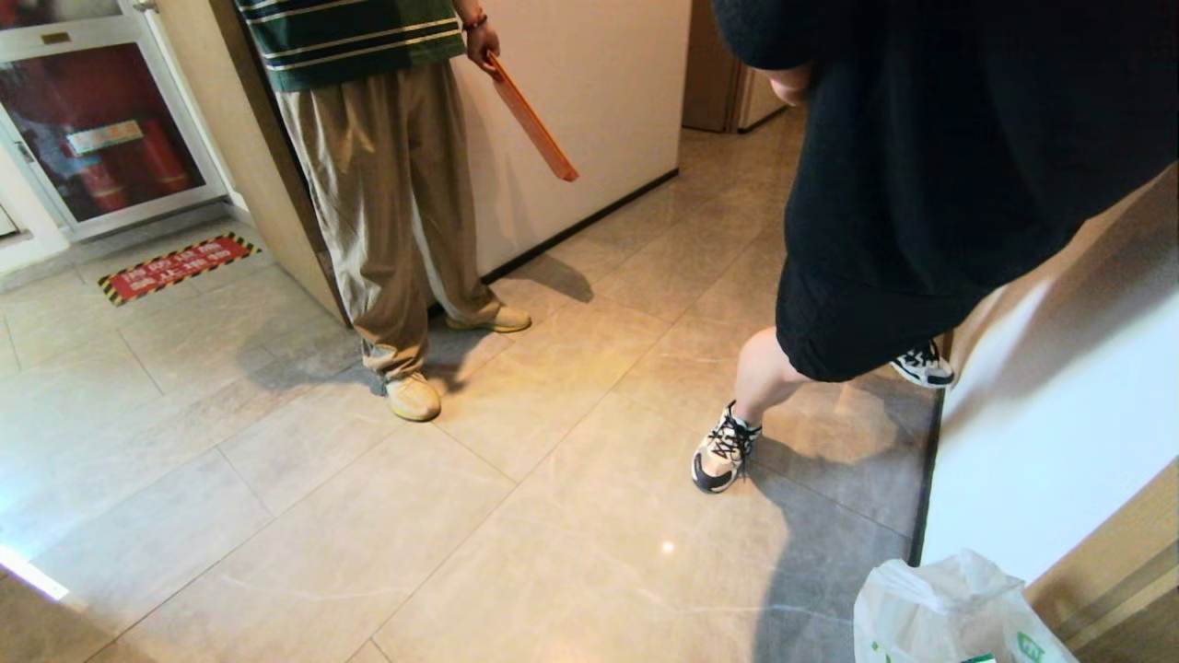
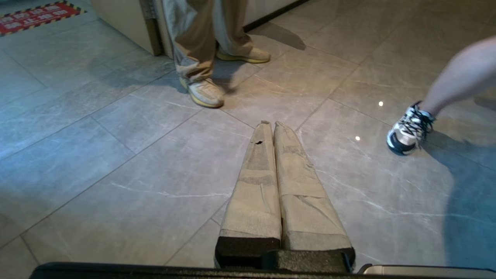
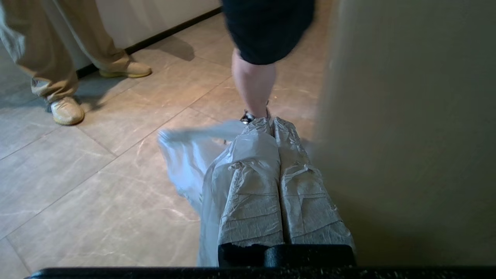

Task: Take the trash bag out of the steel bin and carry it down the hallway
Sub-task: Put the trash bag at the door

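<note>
Hallway, mid-carry: you see the trash bag point(image 1: 953, 612) only in part from the head cam, cut off at the frame's lower edge near the cream wall point(image 1: 1050, 433), green print barely showing. Its contents can't be made out. Right wrist cam shows what the head cam doesn't: right gripper point(image 3: 271, 123) pressed together, pinching the bag's thin plastic. Left gripper point(image 2: 270, 124) pressed together, empty, above the floor tiles point(image 2: 116, 162). Two people point(image 1: 387, 184) point(image 1: 921, 184) stand beyond the bag, upper bodies cropped; one holds an orange board point(image 1: 532, 120).
</note>
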Available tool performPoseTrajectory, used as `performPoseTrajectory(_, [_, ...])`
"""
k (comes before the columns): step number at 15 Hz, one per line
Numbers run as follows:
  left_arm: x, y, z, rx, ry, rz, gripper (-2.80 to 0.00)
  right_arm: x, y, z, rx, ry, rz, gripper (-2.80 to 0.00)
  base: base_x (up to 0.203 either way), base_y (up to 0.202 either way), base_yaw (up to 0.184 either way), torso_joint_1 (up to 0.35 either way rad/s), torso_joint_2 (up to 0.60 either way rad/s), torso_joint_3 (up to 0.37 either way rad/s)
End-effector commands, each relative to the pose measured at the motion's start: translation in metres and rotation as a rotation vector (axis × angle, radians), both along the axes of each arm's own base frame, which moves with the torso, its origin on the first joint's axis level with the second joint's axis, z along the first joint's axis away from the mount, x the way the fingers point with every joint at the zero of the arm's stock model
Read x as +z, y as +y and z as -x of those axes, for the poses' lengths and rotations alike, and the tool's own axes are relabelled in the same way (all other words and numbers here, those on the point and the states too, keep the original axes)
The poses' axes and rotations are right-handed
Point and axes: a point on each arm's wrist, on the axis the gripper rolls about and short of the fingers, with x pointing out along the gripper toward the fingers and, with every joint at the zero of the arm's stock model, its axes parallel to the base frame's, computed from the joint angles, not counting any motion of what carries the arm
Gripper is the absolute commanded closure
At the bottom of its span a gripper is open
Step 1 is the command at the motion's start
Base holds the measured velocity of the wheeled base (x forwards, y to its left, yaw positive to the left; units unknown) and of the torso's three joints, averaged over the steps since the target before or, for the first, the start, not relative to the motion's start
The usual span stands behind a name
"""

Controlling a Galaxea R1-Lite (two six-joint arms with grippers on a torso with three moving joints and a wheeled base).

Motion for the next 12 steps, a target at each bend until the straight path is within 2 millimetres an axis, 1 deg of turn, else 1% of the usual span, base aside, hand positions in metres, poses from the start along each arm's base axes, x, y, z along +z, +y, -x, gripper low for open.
performPoseTrajectory(1, [0.0001, 0.0000, 0.0000, 0.001, -0.001, 0.001, 0.00, -0.0085, 0.0000, -0.0023, 0.000, 0.028, 0.000, 0.00, 0.001, 0.174, 0.001, 0.000, 0.00, 0.002])
performPoseTrajectory(5, [0.0001, 0.0000, 0.0000, 0.001, -0.001, 0.001, 0.00, -0.0085, 0.0000, -0.0023, 0.000, 0.028, 0.000, 0.00, 0.000, 0.193, 0.000, 0.003, 0.00, 0.001])
performPoseTrajectory(7, [0.0004, 0.0001, 0.0000, 0.003, -0.004, 0.003, 0.00, -0.0085, 0.0000, -0.0023, 0.000, 0.028, 0.000, 0.00, 0.000, 0.135, 0.004, 0.005, 0.00, 0.006])
performPoseTrajectory(8, [0.0004, 0.0001, 0.0000, 0.003, -0.004, 0.003, 0.00, -0.0085, 0.0000, -0.0023, 0.000, 0.028, 0.000, 0.00, 0.000, 0.061, 0.003, 0.002, 0.00, 0.003])
performPoseTrajectory(12, [0.0004, 0.0001, 0.0000, 0.003, -0.004, 0.007, 0.00, -0.0085, 0.0000, -0.0023, 0.000, 0.028, 0.000, 0.00, 0.000, 0.000, 0.000, 0.000, 0.00, 0.000])
